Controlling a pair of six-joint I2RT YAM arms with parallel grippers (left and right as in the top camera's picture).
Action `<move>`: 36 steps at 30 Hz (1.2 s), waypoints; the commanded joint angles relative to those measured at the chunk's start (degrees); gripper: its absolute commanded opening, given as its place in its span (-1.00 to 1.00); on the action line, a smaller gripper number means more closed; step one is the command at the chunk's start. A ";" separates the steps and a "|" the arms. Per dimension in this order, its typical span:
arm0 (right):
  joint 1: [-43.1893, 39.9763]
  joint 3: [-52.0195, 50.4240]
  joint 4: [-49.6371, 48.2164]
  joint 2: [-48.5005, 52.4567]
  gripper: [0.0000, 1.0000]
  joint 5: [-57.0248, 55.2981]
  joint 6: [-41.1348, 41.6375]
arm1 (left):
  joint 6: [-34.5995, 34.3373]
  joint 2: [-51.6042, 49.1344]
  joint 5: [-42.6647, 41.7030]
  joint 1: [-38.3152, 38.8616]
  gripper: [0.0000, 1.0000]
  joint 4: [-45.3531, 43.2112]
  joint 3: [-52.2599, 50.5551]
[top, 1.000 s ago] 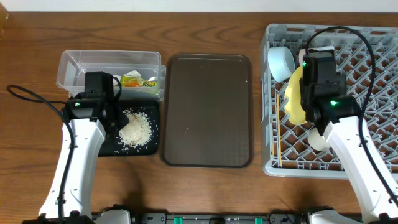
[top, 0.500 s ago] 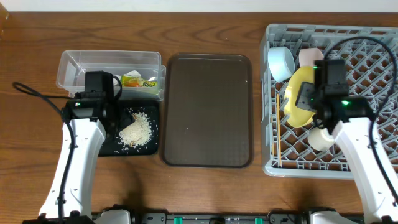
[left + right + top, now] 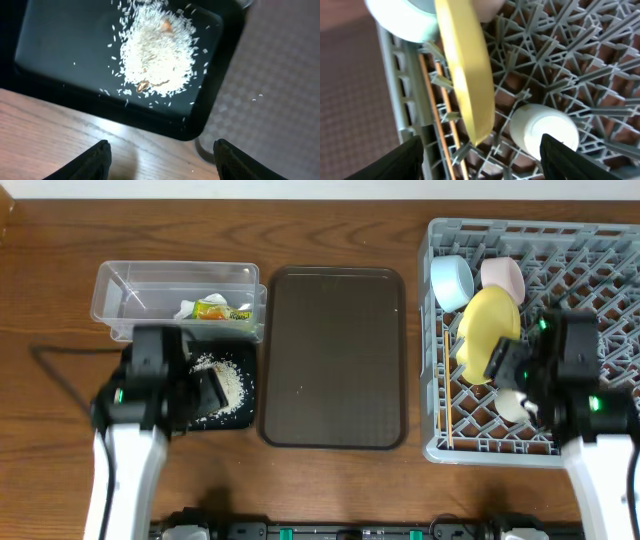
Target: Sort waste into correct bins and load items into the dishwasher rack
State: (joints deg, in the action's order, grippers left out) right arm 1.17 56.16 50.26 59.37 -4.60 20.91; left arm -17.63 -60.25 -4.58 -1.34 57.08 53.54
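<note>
left hand [image 3: 160, 156] spread, empty, above black tray [image 3: 50, 50] edge, rice [image 3: 157, 50] inside (tabletop's left side) | right hand [image 3: 481, 150] spread, empty, over yellow plate [image 3: 465, 75] standing in rack [image 3: 570, 60]

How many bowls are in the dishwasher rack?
2. A light blue bowl in the far-left corner of the rack; a pale bowl beside it, behind the yellow plate. The right arm may hide more.
</note>
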 commanded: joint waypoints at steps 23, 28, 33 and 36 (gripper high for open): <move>-0.35 -17.94 0.83 -26.80 0.98 2.32 0.22 | -2.80 28.96 0.72 0.09 0.81 -4.44 -9.97; -0.35 -17.94 0.83 -26.80 0.98 2.32 0.22 | -2.82 28.96 0.72 0.09 0.81 -4.44 -9.97; -0.35 -17.94 2.58 -26.80 0.98 2.34 0.22 | -2.82 28.96 0.72 0.09 0.82 -4.44 -9.97; -0.35 -17.94 4.48 -26.80 0.99 2.32 0.22 | -2.82 28.96 0.74 0.09 0.82 -4.44 -9.97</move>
State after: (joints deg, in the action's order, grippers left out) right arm 1.17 38.57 54.15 32.77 -2.33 20.82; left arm -19.70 -31.07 -4.34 -1.32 52.56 43.88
